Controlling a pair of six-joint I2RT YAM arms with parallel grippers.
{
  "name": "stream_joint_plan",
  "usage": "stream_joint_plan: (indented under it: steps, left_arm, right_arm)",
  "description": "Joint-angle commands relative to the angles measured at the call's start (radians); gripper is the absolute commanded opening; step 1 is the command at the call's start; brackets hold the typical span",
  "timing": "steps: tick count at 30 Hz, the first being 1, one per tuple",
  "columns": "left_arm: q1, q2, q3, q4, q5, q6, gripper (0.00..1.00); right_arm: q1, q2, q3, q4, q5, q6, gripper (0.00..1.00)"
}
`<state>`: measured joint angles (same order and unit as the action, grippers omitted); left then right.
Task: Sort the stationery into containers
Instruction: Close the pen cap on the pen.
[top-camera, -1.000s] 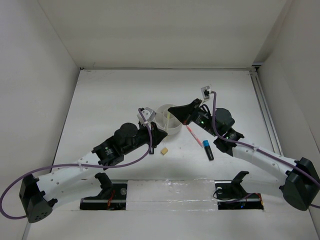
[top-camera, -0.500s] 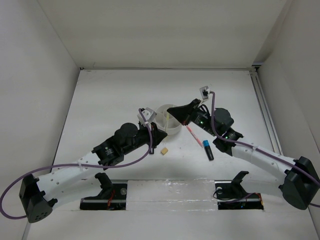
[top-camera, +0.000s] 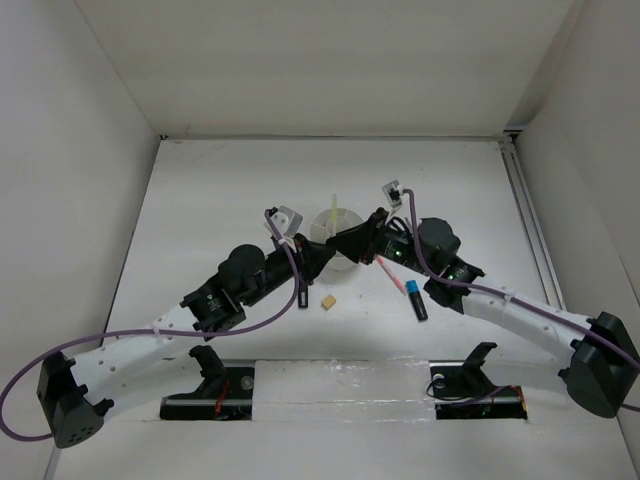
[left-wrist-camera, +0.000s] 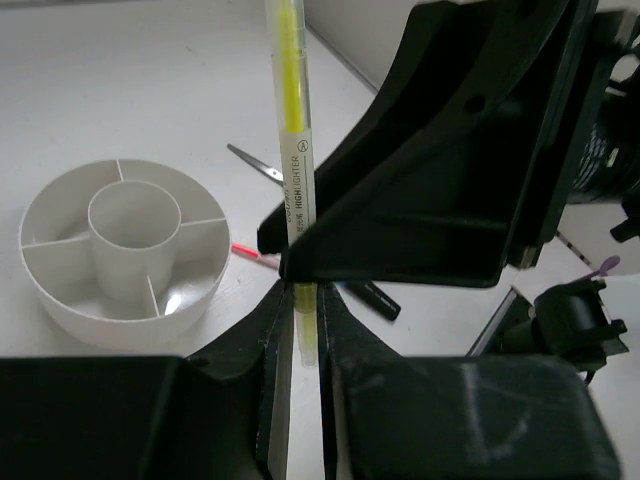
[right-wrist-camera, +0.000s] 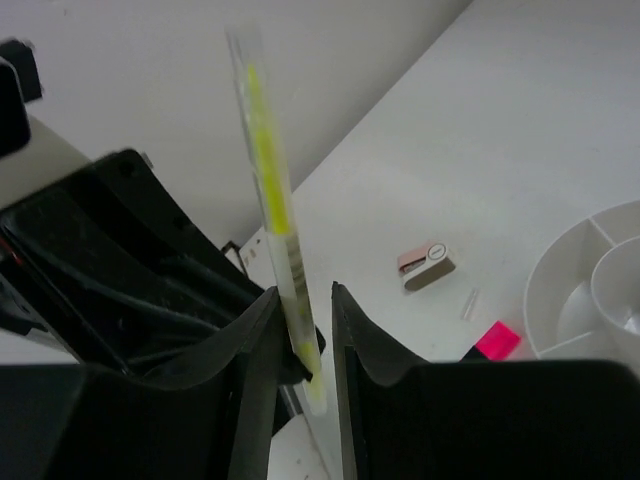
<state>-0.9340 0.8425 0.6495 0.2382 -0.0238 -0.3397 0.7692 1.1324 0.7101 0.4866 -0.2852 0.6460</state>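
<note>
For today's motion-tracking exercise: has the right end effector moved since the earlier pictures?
Yes. Against the tan eraser, which stays put, the right end effector has shifted left, meeting the left end effector at the yellow pen.

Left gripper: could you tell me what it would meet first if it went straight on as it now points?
Probably the right gripper, facing it just across the yellow highlighter.

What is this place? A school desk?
Probably a robot test booth, not a school desk: plain white walls box in a white table, and a left arm and right arm are bolted at its near edge.
</note>
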Motion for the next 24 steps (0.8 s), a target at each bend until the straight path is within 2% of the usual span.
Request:
stream_joint_plan:
  steps: [1, 7, 10, 13, 20, 24]
  left_arm:
    - [0.008, -0.028, 0.025, 0.133, -0.033, 0.016, 0.0]
    - [0.008, -0.028, 0.025, 0.133, -0.042, 0.016, 0.0]
    - [0.008, -0.019, 0.016, 0.133, -0.051, 0.016, 0.0]
    - [0.008, -0.006, 0.016, 0.142, -0.051, 0.016, 0.0]
    - [0.008, 0.038, -0.016, 0.208, -0.105, 0.036, 0.0]
    - [0.008, 0.111, -0.08, 0.357, -0.197, 0.077, 0.0]
  right_arm:
    - [0.013, -0.019, 0.011, -0.025, -0.051, -0.025, 0.32]
    - [0.004, -0.054, 0.011, -0.025, -0.051, -0.025, 0.44]
    - [-0.005, -0.097, 0.02, -0.025, -0.051, -0.035, 0.55]
    - [-0.018, -0.131, 0.032, -0.052, -0.051, -0.045, 0.59]
    - [-0.073, -0.209, 0.051, -0.112, -0.051, -0.075, 0.62]
    - [-0.137, -0.281, 0.02, -0.172, -0.051, -0.1, 0.63]
